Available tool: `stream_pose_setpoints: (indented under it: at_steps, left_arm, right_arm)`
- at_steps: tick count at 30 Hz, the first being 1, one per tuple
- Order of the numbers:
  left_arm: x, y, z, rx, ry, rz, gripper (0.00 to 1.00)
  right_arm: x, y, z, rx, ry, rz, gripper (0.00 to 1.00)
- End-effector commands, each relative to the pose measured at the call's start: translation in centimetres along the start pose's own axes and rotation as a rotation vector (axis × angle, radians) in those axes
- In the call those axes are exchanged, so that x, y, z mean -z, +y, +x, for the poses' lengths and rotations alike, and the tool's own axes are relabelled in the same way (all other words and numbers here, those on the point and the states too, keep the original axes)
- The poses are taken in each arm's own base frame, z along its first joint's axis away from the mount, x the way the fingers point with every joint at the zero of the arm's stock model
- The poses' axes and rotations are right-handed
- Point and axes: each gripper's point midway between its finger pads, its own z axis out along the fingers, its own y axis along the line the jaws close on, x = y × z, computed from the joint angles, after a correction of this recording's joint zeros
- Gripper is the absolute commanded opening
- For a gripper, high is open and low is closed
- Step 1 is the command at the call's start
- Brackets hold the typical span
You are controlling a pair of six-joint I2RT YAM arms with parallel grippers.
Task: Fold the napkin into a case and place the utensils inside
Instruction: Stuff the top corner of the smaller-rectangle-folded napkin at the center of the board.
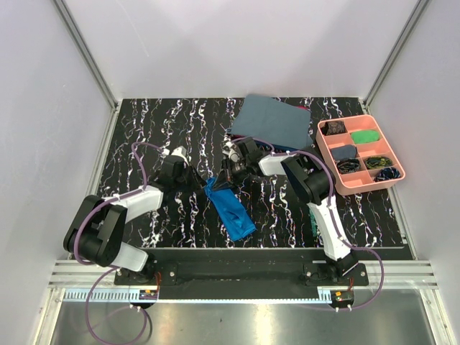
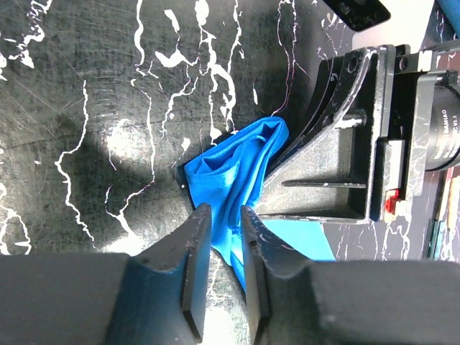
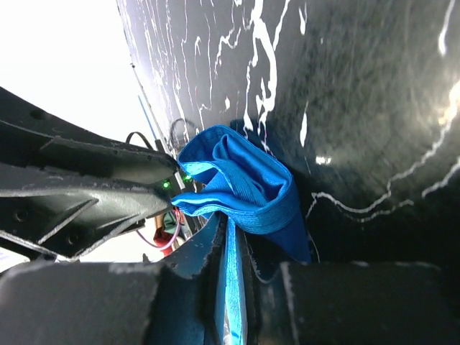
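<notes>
The bright blue napkin lies on the black marbled table as a narrow folded strip, the case shape, running from the middle toward the near edge. Its far end is bunched up. My left gripper is closing on that end from the left, jaws nearly closed but not yet gripping the cloth. My right gripper holds the same end from the right, shut on a thin cloth edge below the bunched folds. The utensils lie by the right arm, mostly hidden; a green handle shows.
A dull grey-blue cloth lies at the back centre. A pink compartment tray with small items stands at the right. The right arm's body is close beside the left gripper. Grey walls enclose the table.
</notes>
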Motion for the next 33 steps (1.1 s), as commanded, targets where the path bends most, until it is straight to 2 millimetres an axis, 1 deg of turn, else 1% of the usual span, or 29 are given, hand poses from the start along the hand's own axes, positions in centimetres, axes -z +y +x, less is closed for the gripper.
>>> stream_pose_setpoints:
  at_steps: [1, 4, 6, 7, 8, 9, 10, 11, 12, 14, 18, 22, 24, 28, 33]
  left_arm:
    - [-0.5, -1.2, -1.0, -0.027, -0.007, 0.035, 0.23]
    - [-1.1, -1.6, -1.2, -0.030, 0.006, 0.051, 0.23]
    - [-1.2, -2.0, -1.2, -0.024, 0.008, 0.069, 0.22]
    - [-1.1, -2.0, -1.2, -0.022, 0.006, 0.071, 0.20]
    - [-0.9, -2.1, -1.3, -0.020, -0.003, 0.072, 0.14]
    - [-0.7, -1.8, -1.2, -0.016, -0.014, 0.064, 0.11]
    - [-0.1, -2.1, -1.7, -0.020, -0.039, 0.075, 0.11]
    - [0.2, -2.1, -1.8, -0.020, -0.049, 0.072, 0.11]
    - [0.7, -2.1, -2.0, -0.024, -0.062, 0.070, 0.12]
    - [0.8, -2.1, -2.0, -0.030, -0.062, 0.069, 0.15]
    - [-0.1, -1.6, -1.5, -0.027, -0.033, 0.056, 0.14]
    - [-1.1, -1.8, -1.1, -0.018, -0.005, 0.070, 0.12]
    - [-1.3, -2.0, -1.0, -0.015, 0.002, 0.078, 0.11]
    - [-1.3, -2.8, -0.8, -0.021, 0.004, 0.100, 0.09]
    - [-1.3, -3.8, 0.3, -0.018, 0.014, 0.129, 0.07]
  right_arm:
    - [1.2, 1.8, -0.1, 0.042, -0.026, -0.026, 0.19]
    - [1.6, 2.5, -0.3, 0.056, -0.035, -0.030, 0.27]
    - [2.0, 3.0, -0.4, 0.060, -0.044, -0.032, 0.30]
    - [2.2, 3.0, -0.4, 0.052, -0.048, -0.027, 0.33]
    - [2.5, 3.2, -0.5, 0.049, -0.054, -0.025, 0.34]
    - [2.8, 3.7, -0.5, 0.048, -0.063, -0.025, 0.36]
    - [3.1, 3.7, -0.5, 0.032, -0.068, -0.021, 0.37]
    - [3.4, 4.1, -0.7, 0.026, -0.081, -0.016, 0.42]
    - [3.4, 4.0, -0.7, 0.011, -0.094, -0.003, 0.44]
    - [3.5, 4.2, -0.7, -0.014, -0.097, -0.002, 0.48]
    - [3.5, 3.8, -1.4, -0.043, -0.152, 0.044, 0.53]
    - [3.0, 3.9, -1.7, -0.045, -0.155, 0.056, 0.54]
    - [2.7, 3.6, -1.7, -0.052, -0.153, 0.065, 0.54]
    - [2.2, 3.4, -1.7, -0.060, -0.145, 0.068, 0.52]
    - [2.2, 3.8, -1.3, -0.049, -0.142, 0.067, 0.49]
